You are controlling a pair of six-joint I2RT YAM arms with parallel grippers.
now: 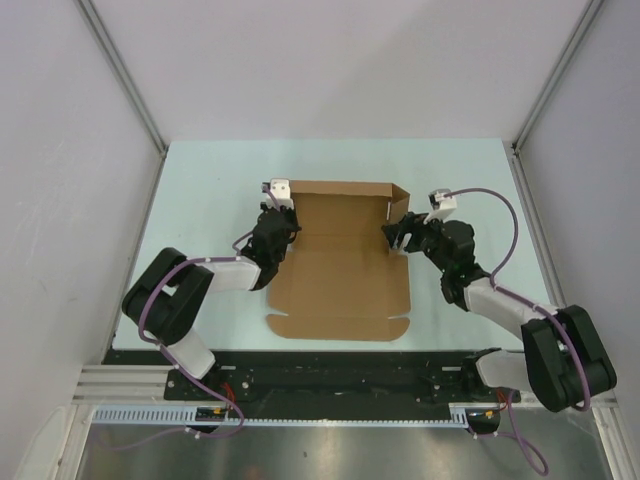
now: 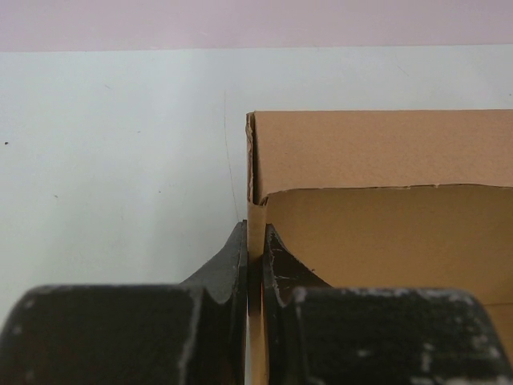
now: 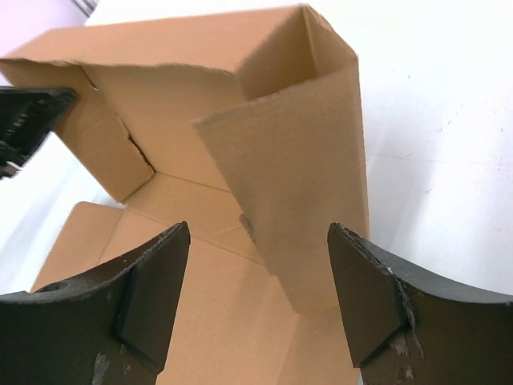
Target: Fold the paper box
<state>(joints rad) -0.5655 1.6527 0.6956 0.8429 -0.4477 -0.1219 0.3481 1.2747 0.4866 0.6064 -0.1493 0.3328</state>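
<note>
One paper box (image 1: 340,280) on one surface (image 1: 210,190); two arms, left arm (image 1: 215,275) and right arm (image 1: 500,300); two end effectors, left end effector (image 1: 288,214) and right end effector (image 1: 396,232).

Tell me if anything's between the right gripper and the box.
Nothing visible. The right gripper is open, and the raised side flap of the box sits directly in front of it, with no other object between.

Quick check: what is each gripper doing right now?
Left gripper: closed on the box side wall.
Right gripper: open, jaws either side of the raised flap, not gripping it.
</note>
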